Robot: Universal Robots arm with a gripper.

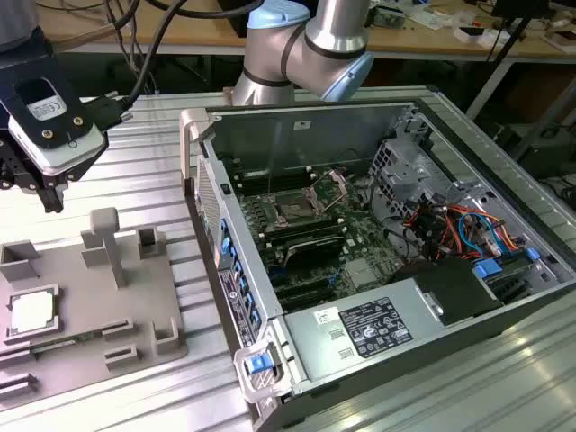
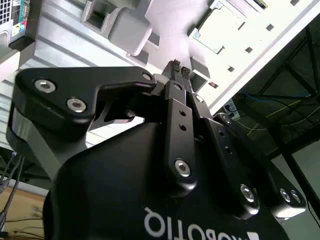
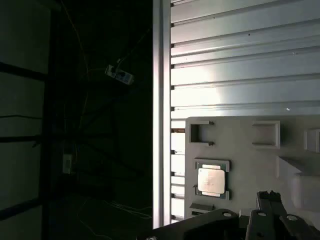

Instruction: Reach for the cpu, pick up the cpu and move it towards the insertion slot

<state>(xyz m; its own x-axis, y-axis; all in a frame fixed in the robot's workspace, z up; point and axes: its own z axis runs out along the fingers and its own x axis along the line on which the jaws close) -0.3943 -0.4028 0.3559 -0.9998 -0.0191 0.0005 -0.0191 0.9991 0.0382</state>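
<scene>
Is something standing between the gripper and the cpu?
Nothing visible. The gripper hangs above the tray; the cpu lies uncovered in its pocket. The tray's post stands off to the exterior view's right.

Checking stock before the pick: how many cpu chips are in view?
1. The cpu sits in a recess of the grey holder plate at the exterior view's left. The insertion slot in the open case looks empty.

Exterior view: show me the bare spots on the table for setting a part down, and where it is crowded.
Free: the ribbed table stretch beyond the grey fixture plate, beside the computer case, and the stretch in front of the case at the exterior view's right. Crowded: the plate, holding posts and the cpu; the case interior.
</scene>
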